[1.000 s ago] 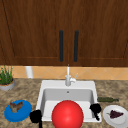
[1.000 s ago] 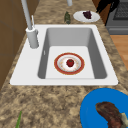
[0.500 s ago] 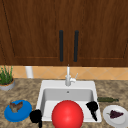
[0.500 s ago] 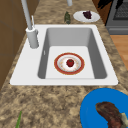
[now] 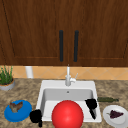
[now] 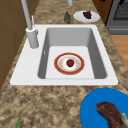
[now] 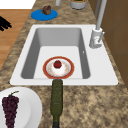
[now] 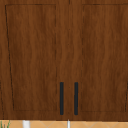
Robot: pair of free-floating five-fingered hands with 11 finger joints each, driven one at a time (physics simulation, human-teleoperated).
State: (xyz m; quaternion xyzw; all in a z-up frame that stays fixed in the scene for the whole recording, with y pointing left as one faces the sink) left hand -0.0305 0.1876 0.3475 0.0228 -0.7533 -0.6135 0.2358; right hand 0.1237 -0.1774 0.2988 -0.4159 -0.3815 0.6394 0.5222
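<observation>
Front view: left hand (image 5: 36, 116) hangs off the sink's (image 5: 67, 85) left front corner, just beside one blue plate (image 5: 10, 117) on the worktop. Right hand (image 5: 91, 103) hangs at the right rim near one green bottle (image 5: 107, 99); whether it is released or clenched cannot be told. One red ball (image 5: 67, 114) sits between them.

Left side view: one red-rimmed plate (image 6: 57, 62) in the basin, one red fruit (image 6: 70, 62) on it, one tap (image 6: 31, 37).

Right side view: left hand off the worktop's front edge, fingers spread, holding nothing; one white plate (image 7: 30, 105).

Upper view: two door handles (image 8: 61, 98).

Judgement: a reach for the blue plate should come from above and clear the rim.
</observation>
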